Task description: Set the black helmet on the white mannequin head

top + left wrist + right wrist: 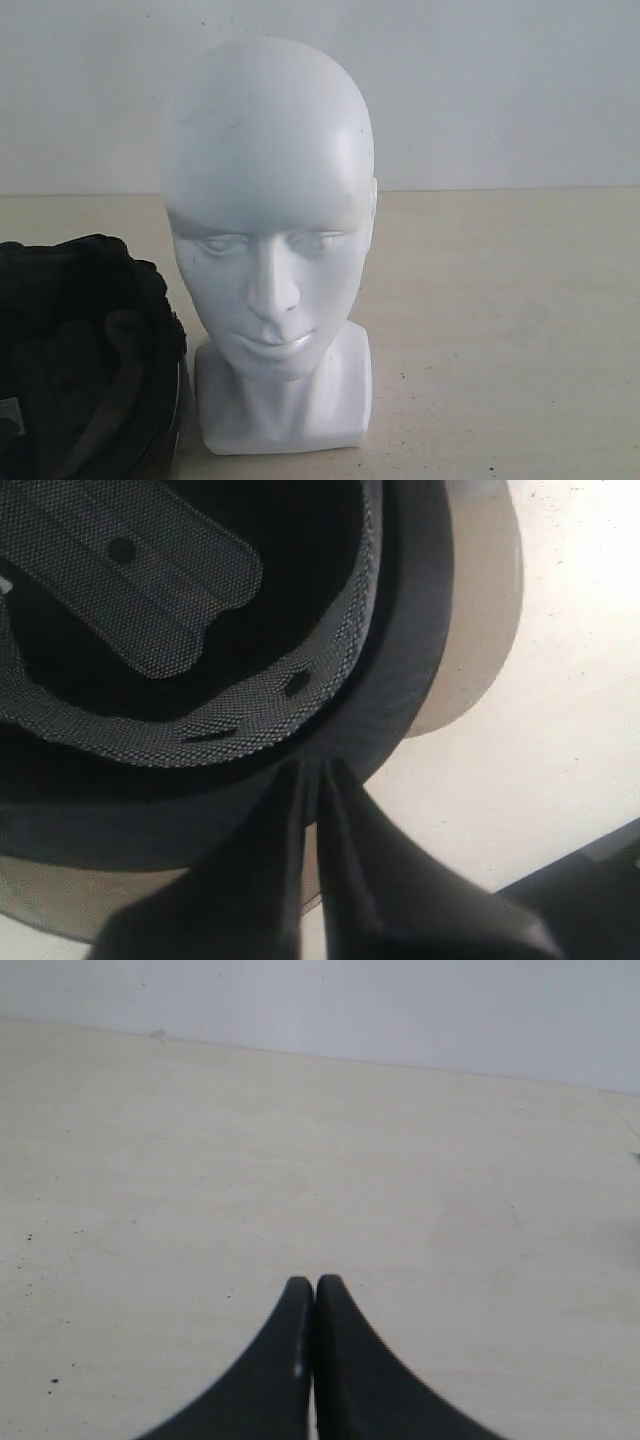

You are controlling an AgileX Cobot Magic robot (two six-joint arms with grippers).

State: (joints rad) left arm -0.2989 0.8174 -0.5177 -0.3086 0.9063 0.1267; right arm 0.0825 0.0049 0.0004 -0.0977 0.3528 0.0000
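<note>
Black helmet (85, 360) on the table (500, 330), opening turned up, just beside the neck base of the white mannequin head (270, 220), on the left arm's side of it; contact between helmet and base impossible to judge. Inside the shell, dark padding and grey mesh lining (150, 590); along the outer rim, a pale curved visor (480, 620). Left gripper (312, 772) closed, both fingertips pressed together right at the helmet's rim; no telling whether any of the rim is pinched between them. Head itself upright on its blocky white base, bare, glossy, face toward the exterior camera. Right gripper (315, 1284) also closed, fingers flush against each other, over bare table, nothing between or under them; its place relative to the head not visible in any view. Table surface pale cream and matt, sprinkled with small dark specks, a little scuffed, running out wide on the right arm's side of the head. Behind the head, a plain white wall (500, 90), meeting the table in one straight, level line at about the height of the head's brow.
</note>
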